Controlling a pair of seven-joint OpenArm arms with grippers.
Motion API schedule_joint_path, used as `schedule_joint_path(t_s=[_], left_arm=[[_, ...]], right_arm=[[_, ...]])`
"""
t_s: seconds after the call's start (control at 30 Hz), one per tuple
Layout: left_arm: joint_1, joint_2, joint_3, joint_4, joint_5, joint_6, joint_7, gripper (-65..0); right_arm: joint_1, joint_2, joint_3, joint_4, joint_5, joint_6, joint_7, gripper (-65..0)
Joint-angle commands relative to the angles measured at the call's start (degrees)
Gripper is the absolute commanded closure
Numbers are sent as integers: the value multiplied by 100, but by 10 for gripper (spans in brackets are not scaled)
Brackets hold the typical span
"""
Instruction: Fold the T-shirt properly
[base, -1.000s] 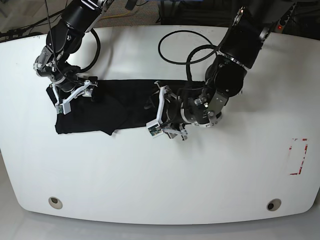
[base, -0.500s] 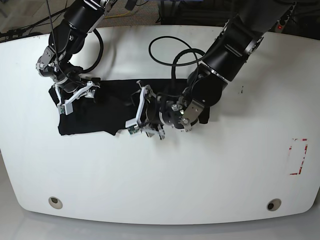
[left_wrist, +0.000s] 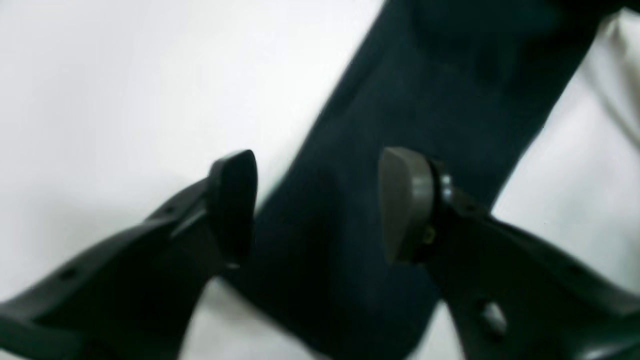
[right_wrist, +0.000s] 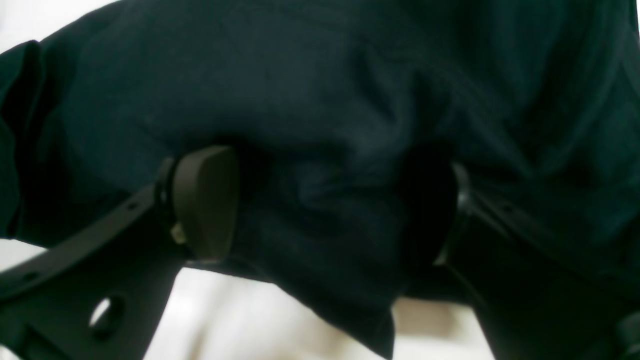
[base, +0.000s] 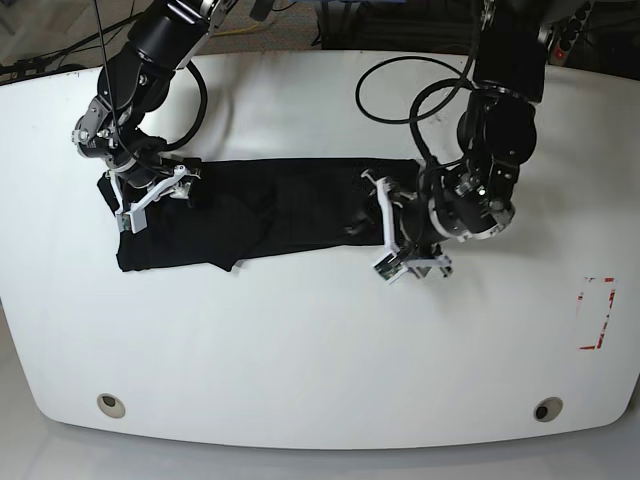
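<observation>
Currently the T-shirt (base: 260, 212) lies lengthwise across the counter (base: 320, 340); the left end effector (base: 392, 240) and right end effector (base: 150, 192), both spread, straddle opposite ends.

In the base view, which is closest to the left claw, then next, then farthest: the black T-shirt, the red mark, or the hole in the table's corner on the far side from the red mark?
From the left claw:
1. T-shirt, right at it.
2. Red mark, toward the table's right edge.
3. Hole, bottom-left corner.

A white tabletop (base: 300, 340) carries red tape marks (base: 597, 313) near one edge and two round holes (base: 111, 404).
</observation>
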Motion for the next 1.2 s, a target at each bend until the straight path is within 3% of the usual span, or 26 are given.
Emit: schedule_joint_path(t_s=[0.0, 0.03, 0.07, 0.13, 0.4, 0.53, 0.63, 0.8, 0.93, 1.07, 1.17], left_arm=[[356, 65, -505, 274, -136, -11, -181, -217], [488, 82, -716, 248, -136, -11, -181, -118], [541, 82, -813, 212, -136, -11, -181, -61], [593, 144, -927, 54, -136, -11, -181, 0], [646, 399, -1244, -878, -128, -11, -190, -3], [637, 390, -1244, -1414, -119, -11, -498, -4], [637, 372, -1244, -1722, -110, -11, -735, -4], [637, 205, -1235, -1853, -119, -11, -753, -4], [629, 47, -1244, -1853, -128, -11, -753, -4], [514, -76, -1226, -1853, -136, -11, -753, -4], [470, -296, -1217, -1880, -128, -20, -753, -6]], right_arm=[[75, 32, 6, 78, 60, -1, 31, -501], [84, 32, 6, 78, 60, -1, 31, -501], [84, 32, 6, 78, 60, -1, 31, -501], [84, 32, 6, 78, 60, -1, 31, -501], [102, 32, -3, 148, 69, -1, -48, -501], [313, 32, 50, 755, 104, -1, -593, -506], [532, 93, 111, 1062, 588, -1, -1059, -509], [1139, 533, 955, 658, 1212, -1, -1692, -523], [1517, 1192, 1465, -670, 1581, -1, -1701, -588], [1710, 1799, 1597, -1953, 2021, -1, -1542, -591], [1667, 2062, 1571, -2542, 2390, -1, -1393, -591]])
